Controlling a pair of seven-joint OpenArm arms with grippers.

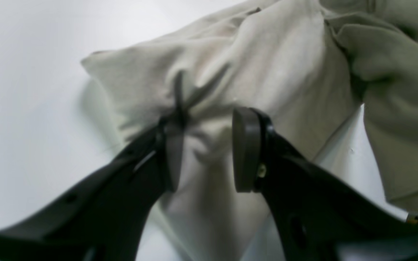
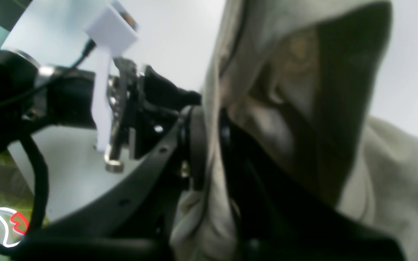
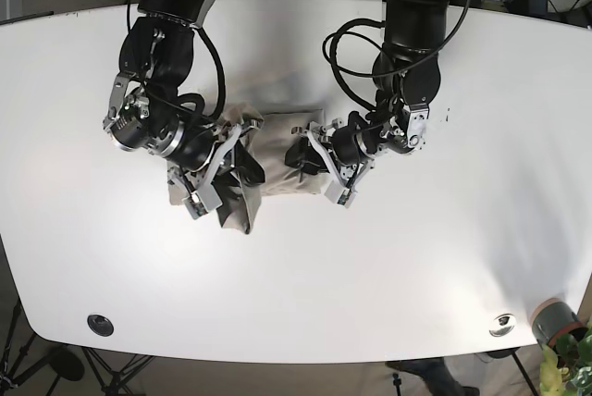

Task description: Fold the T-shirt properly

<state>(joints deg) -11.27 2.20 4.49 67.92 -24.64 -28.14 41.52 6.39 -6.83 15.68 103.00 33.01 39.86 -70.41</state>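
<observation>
Left wrist view: the left gripper point(image 1: 203, 148) has its black fingers point(image 1: 245, 148) parted, straddling a raised pleat of the beige cotton T-shirt point(image 1: 274, 72), not yet pinching it.

Right wrist view: the right gripper point(image 2: 209, 145) is clenched on a hanging shirt edge.

Base view: the shirt lies bunched between both arms, mid-worktop. Judgement: close the left fingers on one layer only, then draw both edges level before folding. The white worktop point(image 3: 462, 257) is matte, with a round dark fitting point(image 3: 99, 324) near its front edge.
</observation>
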